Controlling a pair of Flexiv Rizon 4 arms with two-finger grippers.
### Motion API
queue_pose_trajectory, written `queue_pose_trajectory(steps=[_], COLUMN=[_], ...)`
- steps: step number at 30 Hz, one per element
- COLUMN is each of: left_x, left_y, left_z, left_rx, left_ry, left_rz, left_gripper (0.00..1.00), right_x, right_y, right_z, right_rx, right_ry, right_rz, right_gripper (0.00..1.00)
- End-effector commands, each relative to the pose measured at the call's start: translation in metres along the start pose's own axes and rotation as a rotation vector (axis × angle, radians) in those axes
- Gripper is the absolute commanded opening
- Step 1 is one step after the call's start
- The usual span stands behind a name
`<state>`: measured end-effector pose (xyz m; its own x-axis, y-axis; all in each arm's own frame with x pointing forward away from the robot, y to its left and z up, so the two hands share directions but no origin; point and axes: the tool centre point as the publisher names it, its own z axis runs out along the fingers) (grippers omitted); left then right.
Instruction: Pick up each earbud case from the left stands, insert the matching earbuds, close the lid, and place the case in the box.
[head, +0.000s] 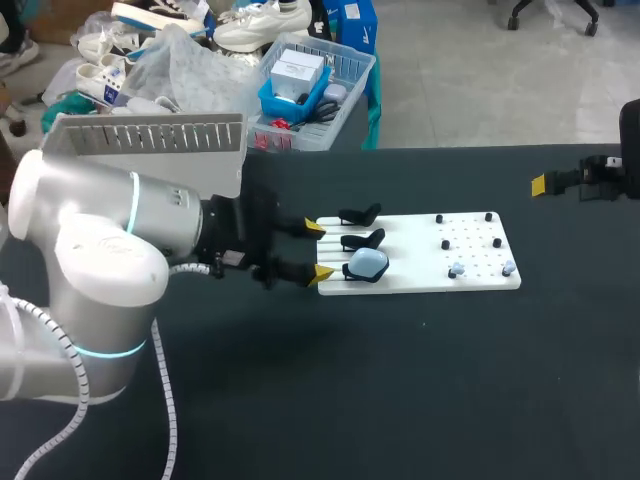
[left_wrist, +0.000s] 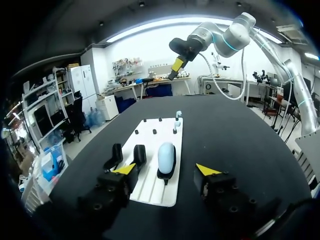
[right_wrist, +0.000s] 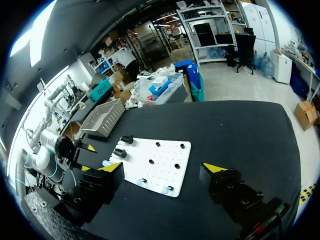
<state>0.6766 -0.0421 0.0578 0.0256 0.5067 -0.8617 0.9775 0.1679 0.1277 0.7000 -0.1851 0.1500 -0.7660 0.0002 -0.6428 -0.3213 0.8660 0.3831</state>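
Note:
A white board (head: 420, 250) holds three black stands at its left end. The nearest stand carries a pale blue earbud case (head: 367, 264); the other two stands (head: 362, 226) are bare. Two pale earbuds (head: 457, 269) sit on pegs at the board's right front. My left gripper (head: 318, 250) is open at the board's left edge. In the left wrist view the case (left_wrist: 166, 157) lies just ahead of its spread fingers (left_wrist: 166, 170), untouched. My right gripper (head: 560, 182) hangs open and holds nothing at the far right, well away from the board (right_wrist: 155, 160).
A grey box (head: 150, 140) with a slatted wall stands at the back left of the black table, behind my left arm; it also shows in the right wrist view as the box (right_wrist: 102, 117). Several black pegs (head: 470, 232) dot the board's right half.

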Motion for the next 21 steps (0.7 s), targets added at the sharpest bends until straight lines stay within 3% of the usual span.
queue_pose_trajectory(steps=[1, 6, 21], left_x=[0.002, 0.006, 0.012], left_y=[-0.002, -0.004, 0.001], left_z=[0.014, 0.021, 0.042], left_rx=[-0.017, -0.014, -0.040], left_ry=[-0.013, -0.007, -0.004], left_rz=[0.007, 0.012, 0.011], left_gripper=[0.73, 0.64, 0.62], right_x=[0.000, 0.000, 0.000], right_y=[0.000, 0.000, 0.000], right_z=[0.000, 0.000, 0.000], right_rx=[0.000, 0.000, 0.000], right_ry=[0.000, 0.000, 0.000], right_rz=[0.000, 0.000, 0.000], right_gripper=[1.00, 1.00, 1.00])
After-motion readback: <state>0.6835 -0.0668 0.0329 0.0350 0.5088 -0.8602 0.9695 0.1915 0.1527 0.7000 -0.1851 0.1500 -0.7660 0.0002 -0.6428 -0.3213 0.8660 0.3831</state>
